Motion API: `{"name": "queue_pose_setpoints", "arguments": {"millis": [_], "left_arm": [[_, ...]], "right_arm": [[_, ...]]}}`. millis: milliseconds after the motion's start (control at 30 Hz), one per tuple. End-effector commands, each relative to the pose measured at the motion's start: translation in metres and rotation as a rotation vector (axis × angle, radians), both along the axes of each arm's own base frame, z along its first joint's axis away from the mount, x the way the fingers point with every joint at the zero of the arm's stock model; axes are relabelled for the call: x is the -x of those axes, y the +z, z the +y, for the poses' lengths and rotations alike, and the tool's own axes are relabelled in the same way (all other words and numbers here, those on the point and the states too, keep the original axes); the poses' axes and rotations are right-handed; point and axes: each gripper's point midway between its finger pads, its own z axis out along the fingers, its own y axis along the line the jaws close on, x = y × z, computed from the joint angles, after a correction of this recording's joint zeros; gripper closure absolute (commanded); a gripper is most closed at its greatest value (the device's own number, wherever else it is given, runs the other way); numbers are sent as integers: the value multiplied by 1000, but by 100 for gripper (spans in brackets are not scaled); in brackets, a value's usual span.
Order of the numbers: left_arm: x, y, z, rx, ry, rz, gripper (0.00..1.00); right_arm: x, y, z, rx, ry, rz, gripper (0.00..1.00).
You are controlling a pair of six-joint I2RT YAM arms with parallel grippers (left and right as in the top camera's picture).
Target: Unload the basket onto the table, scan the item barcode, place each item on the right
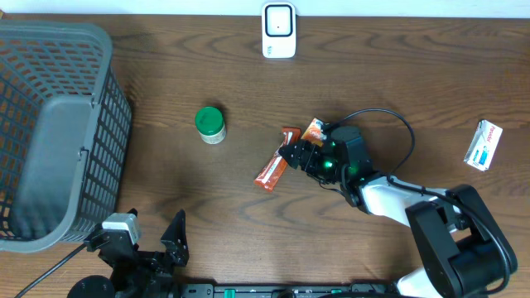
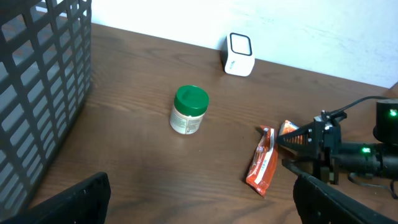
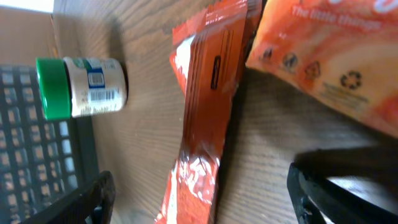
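Dark wooden desk (image 1: 166,66): my left pincer (image 1: 151,236) hangs spread at the near edge, well apart from the long orange-red foil snack packet (image 1: 272,170) at mid-desk, whose long axis runs near-left to far-right. My right pincer (image 1: 294,155), spread, sits just right of it, clearly nearer.

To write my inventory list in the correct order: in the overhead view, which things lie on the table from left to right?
grey basket → green-lidded jar → red wrapper → orange packet → white and blue box
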Motion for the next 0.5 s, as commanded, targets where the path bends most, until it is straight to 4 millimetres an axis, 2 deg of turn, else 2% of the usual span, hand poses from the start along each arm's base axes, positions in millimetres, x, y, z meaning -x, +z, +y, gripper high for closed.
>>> {"name": "queue_pose_setpoints", "arguments": {"millis": [0,133,167,300,367,467], "left_arm": [[1,1,-2,2,-15,-5,6],[1,1,-2,2,-15,-5,6],[1,1,-2,2,-15,-5,6],[1,1,-2,2,-15,-5,6],[1,1,-2,2,-15,-5,6],[1,1,-2,2,-15,-5,6]], "right_arm": [[4,-33,-12,45,-83,112,17],[8,-58,-14,68,-85,155,20],[7,-64,-14,68,-85,156,23],[5,-88,-14,93,-82,187,44],[2,-89,-16,101,-81,165,59],[-3,-86,-19,118,-84,137,69]]}}
